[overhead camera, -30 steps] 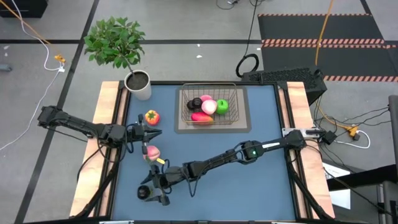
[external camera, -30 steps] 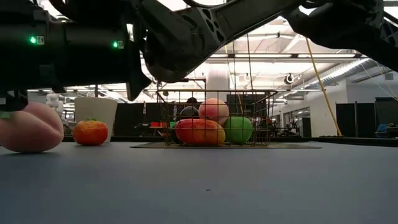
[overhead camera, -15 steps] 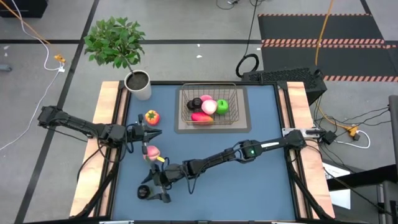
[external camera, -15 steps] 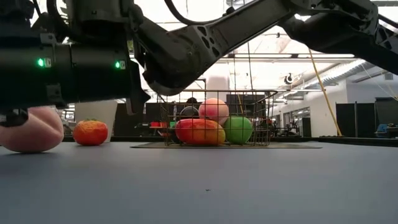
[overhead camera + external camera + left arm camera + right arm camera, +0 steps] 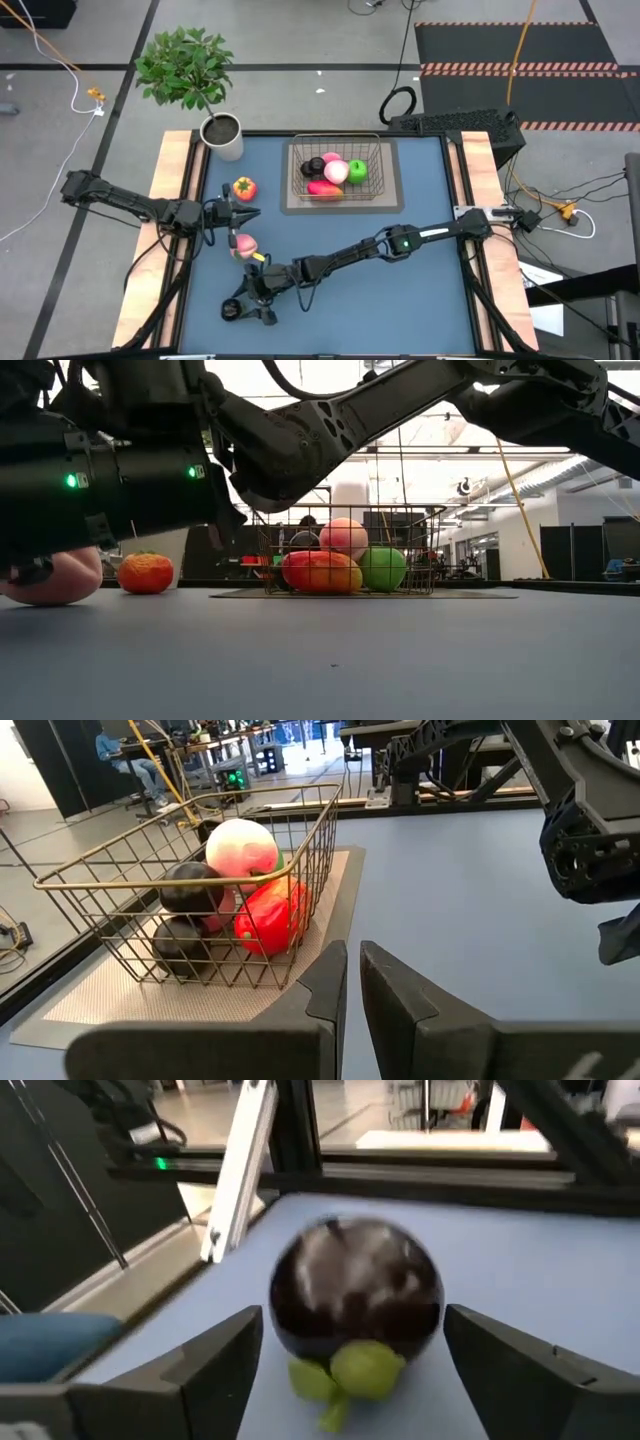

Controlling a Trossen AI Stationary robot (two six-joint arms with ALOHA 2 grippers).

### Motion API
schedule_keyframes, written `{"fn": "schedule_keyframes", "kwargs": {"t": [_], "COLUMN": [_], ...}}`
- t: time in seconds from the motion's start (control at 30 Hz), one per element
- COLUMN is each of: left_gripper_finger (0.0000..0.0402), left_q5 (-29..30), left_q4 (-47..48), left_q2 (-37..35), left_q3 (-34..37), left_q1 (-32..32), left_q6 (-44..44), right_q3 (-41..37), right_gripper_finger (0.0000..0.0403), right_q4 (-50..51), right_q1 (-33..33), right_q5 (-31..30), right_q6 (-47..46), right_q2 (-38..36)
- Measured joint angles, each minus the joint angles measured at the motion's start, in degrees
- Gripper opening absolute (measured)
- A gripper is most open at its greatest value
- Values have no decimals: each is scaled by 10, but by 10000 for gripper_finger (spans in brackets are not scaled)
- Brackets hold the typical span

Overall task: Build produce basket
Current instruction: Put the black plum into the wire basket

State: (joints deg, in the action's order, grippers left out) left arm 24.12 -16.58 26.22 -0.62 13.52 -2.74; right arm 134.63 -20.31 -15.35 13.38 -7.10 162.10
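The wire basket (image 5: 335,172) stands on a tan mat at the table's far middle and holds a pink peach, a green apple, a red oval and dark round fruits (image 5: 190,888). A pink peach (image 5: 243,244) and an orange-red fruit with a green top (image 5: 243,187) lie on the blue table. A small dark round fruit with a green stem (image 5: 355,1300) rests on the table near the near-left corner (image 5: 229,311). My right gripper (image 5: 352,1315) is open, with one finger on either side of it, apart from it. My left gripper (image 5: 247,212) is shut and waits beside the peach.
A white pot with a leafy plant (image 5: 222,135) stands at the far-left corner. Wooden rails (image 5: 173,190) line the table's left and right sides. My right arm (image 5: 350,255) stretches slantwise across the near half of the table. Bare blue surface lies right of the basket.
My right gripper has come down toward the table over the dark round fruit, staying open. The fruit, the peach and my left arm have kept still.
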Motion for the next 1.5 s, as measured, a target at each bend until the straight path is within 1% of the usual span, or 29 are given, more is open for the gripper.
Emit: {"fn": "schedule_keyframes", "kwargs": {"t": [0.2, 0.57, 0.7, 0.9, 1.07, 1.2, 1.33, 1.4, 1.5], "left_gripper_finger": [37, 37, 37, 37, 37, 37, 37, 37, 37], "left_q5": [0, 0, 0, 0, 0, 0, 0, 0, 0], "left_q4": [1, 0, 0, 0, 0, 0, 0, 0, 0], "left_q2": [0, 0, 0, 0, 0, 0, 0, 0, 0], "left_q3": [0, 0, 0, 0, 0, 0, 0, 0, 0], "left_q1": [0, 0, 0, 0, 0, 0, 0, 0, 0], "left_q6": [0, 0, 0, 0, 0, 0, 0, 0, 0], "right_q3": [0, 0, 0, 0, 0, -1, -1, -1, -1], "right_gripper_finger": [265, 161, 130, 99, 90, 89, 88, 88, 88], "right_q4": [9, 9, 11, 13, 26, 92, 209, 263, 352], "right_q1": [0, 3, 3, 3, 3, 1, -2, -4, -11], "right_q5": [-14, -13, -13, -13, -13, -11, -8, 7, 3], "right_q6": [-14, -25, -26, -27, -27, -19, 3, 16, 46], "right_q2": [12, 16, 16, 16, 8, -18, -65, -90, -131]}}
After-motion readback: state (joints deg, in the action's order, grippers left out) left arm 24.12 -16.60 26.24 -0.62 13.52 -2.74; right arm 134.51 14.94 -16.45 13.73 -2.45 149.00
